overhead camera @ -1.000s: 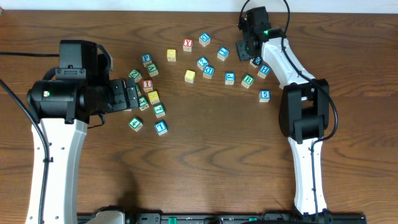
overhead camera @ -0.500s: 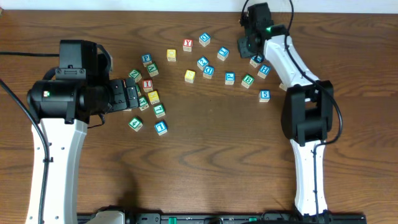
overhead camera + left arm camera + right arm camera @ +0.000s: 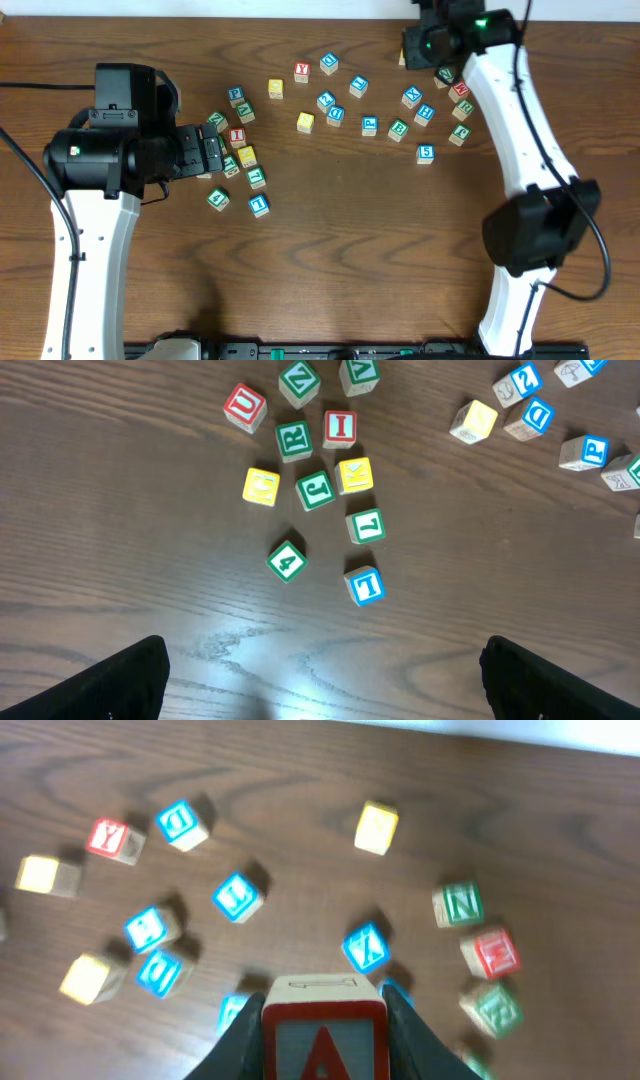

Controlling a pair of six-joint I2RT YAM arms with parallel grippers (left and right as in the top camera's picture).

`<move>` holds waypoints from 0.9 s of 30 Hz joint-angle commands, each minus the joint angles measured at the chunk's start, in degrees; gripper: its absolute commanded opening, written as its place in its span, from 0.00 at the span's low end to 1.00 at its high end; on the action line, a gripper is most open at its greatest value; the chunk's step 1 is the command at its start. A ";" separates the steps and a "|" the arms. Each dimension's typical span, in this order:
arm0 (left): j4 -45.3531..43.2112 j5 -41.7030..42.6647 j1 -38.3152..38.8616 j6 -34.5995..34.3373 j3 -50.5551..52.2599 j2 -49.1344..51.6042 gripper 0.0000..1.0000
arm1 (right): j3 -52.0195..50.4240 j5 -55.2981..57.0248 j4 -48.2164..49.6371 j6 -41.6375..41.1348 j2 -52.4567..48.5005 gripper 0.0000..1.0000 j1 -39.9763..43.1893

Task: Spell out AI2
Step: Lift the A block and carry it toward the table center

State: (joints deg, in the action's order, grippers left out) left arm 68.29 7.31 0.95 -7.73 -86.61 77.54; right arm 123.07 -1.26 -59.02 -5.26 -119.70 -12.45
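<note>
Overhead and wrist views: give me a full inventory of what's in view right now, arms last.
A cube: one, red-bordered, held in the right jaws.
I cube: one, red, inside the left cluster.
2 cube: one, blue, mid-table.
left cluster cubes: eleven besides the I; six green, two yellow, one red, two blue.
scattered cubes: roughly sixteen, mostly blue, some green, yellow, red; middle to far right.
table: one, dark wood.
left arm: one, white and black, left side; left jaws wide open.
right arm: one, white and black, reaching far right; right jaws closed on the A cube.
</note>
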 commanded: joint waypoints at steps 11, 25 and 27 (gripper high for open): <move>-0.02 -0.55 -0.24 -0.52 -0.83 -0.26 0.98 | 0.09 -2.54 -21.29 -6.95 4.20 0.19 -4.22; 0.00 -0.55 -0.24 -0.52 -0.83 -0.26 0.98 | -0.31 -2.16 -19.28 -12.59 -3.39 0.19 -14.58; 0.00 -0.55 -0.24 -0.52 -0.83 -0.26 0.98 | -0.31 -2.16 -18.34 -12.98 -5.31 0.18 -16.41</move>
State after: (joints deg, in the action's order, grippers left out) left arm 68.27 7.31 0.95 -7.73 -86.61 77.54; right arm 123.00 -3.22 -77.93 -15.59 -122.52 -26.61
